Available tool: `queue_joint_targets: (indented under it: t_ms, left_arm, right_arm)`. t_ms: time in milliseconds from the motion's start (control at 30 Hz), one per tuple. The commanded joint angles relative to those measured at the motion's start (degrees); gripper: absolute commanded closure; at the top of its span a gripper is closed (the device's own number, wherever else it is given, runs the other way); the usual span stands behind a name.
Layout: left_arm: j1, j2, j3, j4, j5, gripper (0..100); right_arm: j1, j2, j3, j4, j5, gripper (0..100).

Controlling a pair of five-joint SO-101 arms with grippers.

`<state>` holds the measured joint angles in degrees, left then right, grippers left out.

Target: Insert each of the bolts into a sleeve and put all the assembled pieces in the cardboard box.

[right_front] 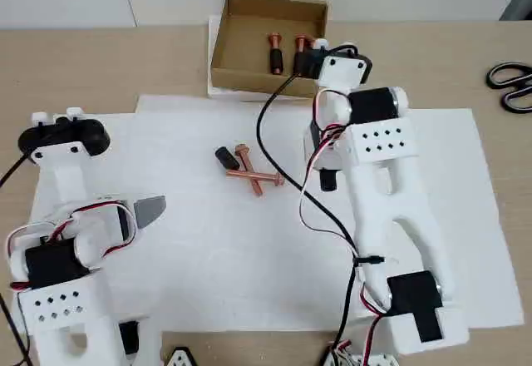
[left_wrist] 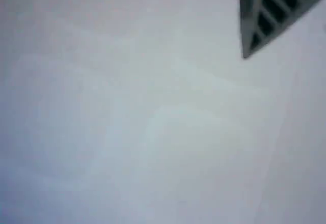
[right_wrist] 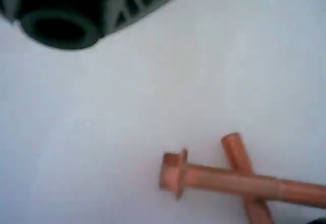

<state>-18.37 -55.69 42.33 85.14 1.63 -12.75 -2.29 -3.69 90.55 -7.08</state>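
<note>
Three assembled pieces (right_front: 274, 52) are lodged in the cardboard box (right_front: 274, 0), upper centre. Two crossed bolts (right_front: 256, 176) and a black sleeve (right_front: 224, 156) are left mid-frame, so a bolt is judged next for grasping. Whether the left gripper (right_front: 148, 210) is clenched cannot be told.

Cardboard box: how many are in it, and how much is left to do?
Three copper pieces lie in the cardboard box, so those look done. A black sleeve is being held in the right gripper. Two bare bolts lie crossed on the white sheet beside a black sleeve; they still need sleeving and boxing.
</note>
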Motion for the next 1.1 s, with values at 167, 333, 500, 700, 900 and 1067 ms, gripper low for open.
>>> queue_joint_targets:
  t_ms: [167, 333, 500, 700, 900, 1067]
  left_arm:
    - [-0.18, -0.62, -0.22, -1.32, -0.18, 64]
    - [-0.09, -0.44, -0.22, -1.41, -0.18, 64]
    - [-0.09, -0.44, -0.22, -1.41, -0.18, 64]
    - [-0.09, -0.70, 1.27, -2.29, -0.18, 64]
    - [-0.09, -0.79, 1.19, -2.29, -0.18, 64]
    - [-0.09, -0.79, 1.19, -2.29, -0.18, 64]
  right_arm:
    - [5.76, 1.89, 8.70, -17.10, 10.90, 99.4]
    - [4.09, 6.99, 9.58, -20.00, 10.73, 99.4]
    - [2.33, 8.40, 9.85, -24.66, 10.73, 99.1]
    - [2.59, 8.48, 9.85, -25.36, 10.81, 97.2]
    - [2.33, 8.48, 9.85, -25.45, 10.73, 89.4]
    - [2.33, 8.48, 9.85, -25.45, 10.73, 89.1]
